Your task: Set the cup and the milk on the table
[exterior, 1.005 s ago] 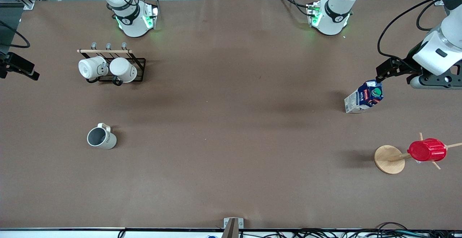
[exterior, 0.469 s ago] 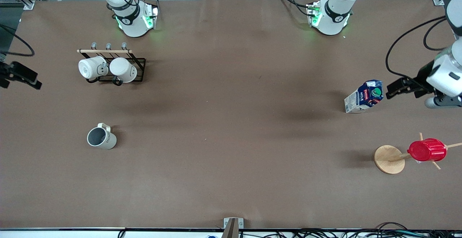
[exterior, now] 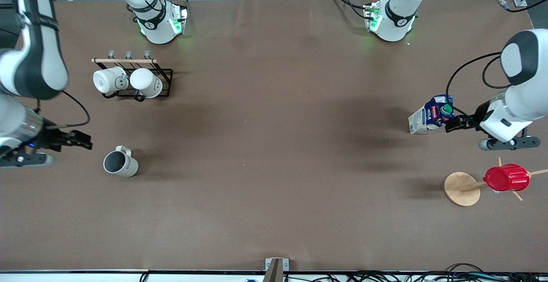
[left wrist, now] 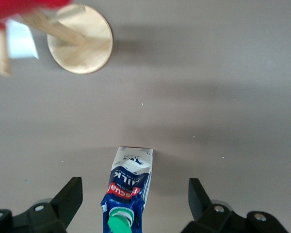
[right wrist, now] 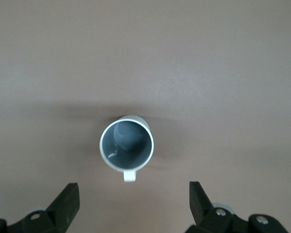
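The left end effector [exterior: 449, 124] hovers released, fingers [left wrist: 68, 199] spread wide, just beside the milk [exterior: 431, 114]; its wrist view shows the carton between the open fingers, untouched. The milk stands upright on the bench [exterior: 274, 145], green cap up. The wooden stand [exterior: 461, 188] carrying the red ribbed cup [exterior: 507, 178] sits near this end effector, toward the front camera. The right end effector [exterior: 83, 141] hovers released near the cup [exterior: 120, 163] (fingers spread, cup not touched). The cup stands upright on the bench, grey interior facing up. A black rack [exterior: 137, 81] holds two white mugs [exterior: 110, 80].
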Robot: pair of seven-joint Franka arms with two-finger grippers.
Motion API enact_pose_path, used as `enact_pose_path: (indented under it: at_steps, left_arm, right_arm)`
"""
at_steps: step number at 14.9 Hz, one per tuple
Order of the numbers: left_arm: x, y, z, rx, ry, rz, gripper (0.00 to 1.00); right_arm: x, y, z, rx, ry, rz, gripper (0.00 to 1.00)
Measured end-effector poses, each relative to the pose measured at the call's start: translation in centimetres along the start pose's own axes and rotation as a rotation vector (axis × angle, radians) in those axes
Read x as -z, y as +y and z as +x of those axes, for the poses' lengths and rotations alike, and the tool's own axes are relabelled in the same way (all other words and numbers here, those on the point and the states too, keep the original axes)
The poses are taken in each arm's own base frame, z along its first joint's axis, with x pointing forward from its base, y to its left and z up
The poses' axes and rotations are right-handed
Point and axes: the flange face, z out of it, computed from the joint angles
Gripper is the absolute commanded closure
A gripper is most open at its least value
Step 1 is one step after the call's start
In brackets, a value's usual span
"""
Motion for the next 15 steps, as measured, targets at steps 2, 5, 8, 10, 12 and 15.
enact_pose_path:
  at_steps: [2,5,8,10,12,15]
  left_arm:
    - [-2.3,0.0,-0.7,-0.003,-0.017,0.004,0.04]
    - [-4.7,0.0,-1.7,-0.01,-0.043,0.015,0.05]
    - [-6.5,0.0,-2.6,-0.012,-0.062,0.016,0.07]
    - [-7.7,0.0,-3.2,-0.013,-0.075,0.016,0.08]
    - [-8.1,-0.2,-3.7,-0.011,-0.083,0.018,0.09]
    - [-8.3,-1.3,-4.4,-0.006,-0.09,0.017,0.08]
  right_arm:
    - [-4.1,0.0,0.1,0.004,0.012,-0.006,0.0]
    - [-8.5,0.1,0.8,0.026,0.035,-0.016,0.0]
    - [-11.0,0.1,0.6,0.057,0.054,-0.024,0.0]
    - [-12.4,0.2,-0.1,0.068,0.059,-0.027,0.02]
    - [-13.5,0.1,-0.5,0.072,0.059,-0.029,0.09]
    - [-14.8,0.1,-0.8,0.076,0.053,-0.029,0.46]
